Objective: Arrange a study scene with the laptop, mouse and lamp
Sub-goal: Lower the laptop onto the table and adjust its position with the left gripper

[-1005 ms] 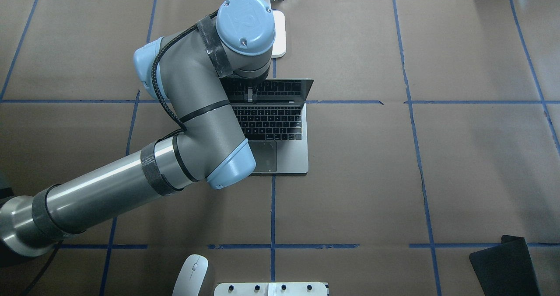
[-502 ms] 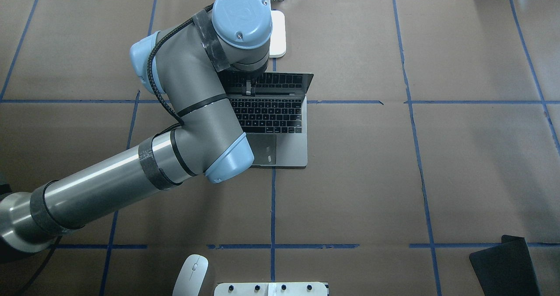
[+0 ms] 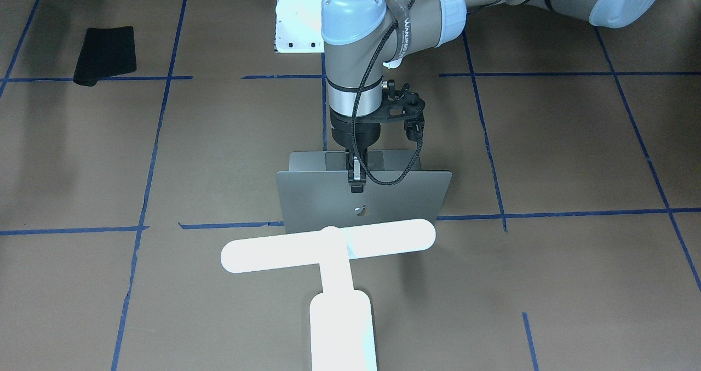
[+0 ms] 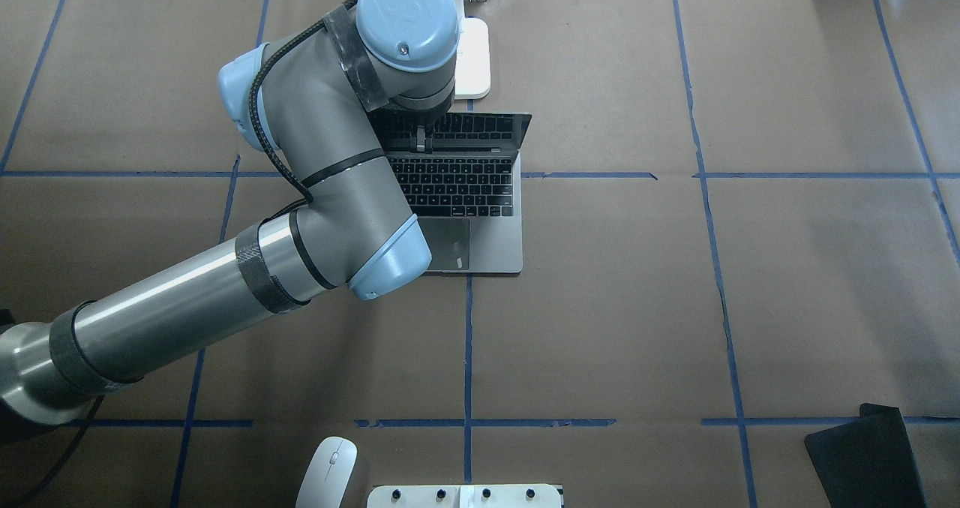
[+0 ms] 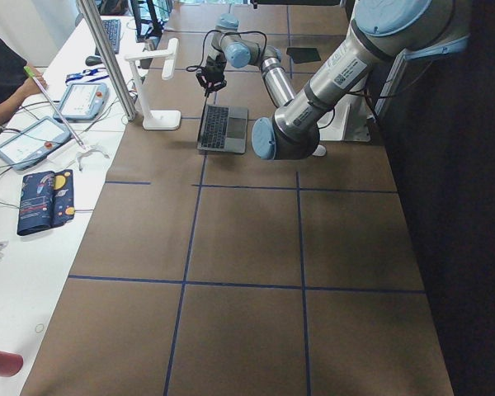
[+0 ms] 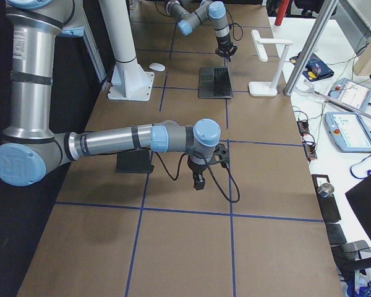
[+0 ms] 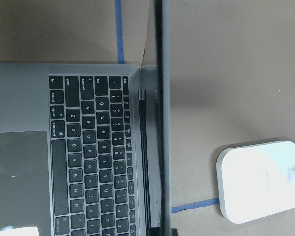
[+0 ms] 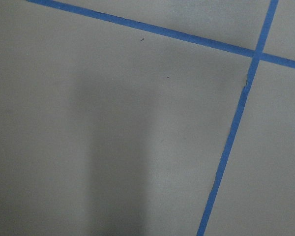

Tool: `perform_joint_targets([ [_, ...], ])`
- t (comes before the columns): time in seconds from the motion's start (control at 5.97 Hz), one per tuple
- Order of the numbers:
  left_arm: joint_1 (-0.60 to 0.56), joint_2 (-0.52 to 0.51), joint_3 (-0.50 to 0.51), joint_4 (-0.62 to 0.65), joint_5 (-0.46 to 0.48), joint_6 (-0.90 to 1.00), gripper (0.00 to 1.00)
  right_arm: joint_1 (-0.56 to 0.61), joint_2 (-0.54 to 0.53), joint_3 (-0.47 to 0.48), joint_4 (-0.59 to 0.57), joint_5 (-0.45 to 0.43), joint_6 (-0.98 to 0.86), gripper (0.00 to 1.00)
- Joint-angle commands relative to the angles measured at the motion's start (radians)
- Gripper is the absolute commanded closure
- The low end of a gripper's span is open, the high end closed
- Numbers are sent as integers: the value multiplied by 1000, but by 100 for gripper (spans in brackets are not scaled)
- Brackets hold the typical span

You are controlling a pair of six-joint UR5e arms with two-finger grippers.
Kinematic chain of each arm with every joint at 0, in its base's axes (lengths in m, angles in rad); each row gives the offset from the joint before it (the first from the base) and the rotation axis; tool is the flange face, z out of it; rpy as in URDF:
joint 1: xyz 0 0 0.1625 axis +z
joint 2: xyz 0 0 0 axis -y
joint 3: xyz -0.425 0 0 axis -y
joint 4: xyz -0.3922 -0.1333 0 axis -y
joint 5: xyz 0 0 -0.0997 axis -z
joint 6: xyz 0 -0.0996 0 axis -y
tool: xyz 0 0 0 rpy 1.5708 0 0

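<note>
- Brown-papered counter with a blue tape grid, and the laptop-placing step is under way.
- On the left, the mouse lies untouched at the counter's robot-side edge, just beside the white pedestal.
- In the middle, the left gripper is clamped on the top edge of the lid. The laptop is open with its keyboard toward the robot, mid-counter and toward the far edge.
- Against a second ago, the whole laptop has slid toward the far edge. Its front edge sits further from the robot, the lid's back is closer to the lamp, and the arm has travelled with it.
- The lamp stands upright at the far edge, right behind the lid. Its base is near the laptop but apart from it in the wrist view.
- Next, as I read it, the push must stop before the lid meets the lamp. The gripper should then let go gently so the screen keeps its angle, and after that it's the mouse's turn.
- Far right, the right gripper hangs over bare paper near the black mat. I cannot tell whether its fingers are apart or together.
</note>
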Motion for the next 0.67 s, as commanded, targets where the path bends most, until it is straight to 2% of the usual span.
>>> perform_joint_targets([
  [0.0,-14,1,9,-4,0,-6,86,0,-3,1,0,0,0,0],
  [0.17,-16,3,11,-6,0,2,46,0,-3,-1,0,0,0,0],
  [0.33,-16,1,11,-25,-4,2,0,0,-3,-1,0,0,0,0],
  [0.5,-16,-3,2,-27,-12,67,0,0,-1,-1,0,0,0,0],
])
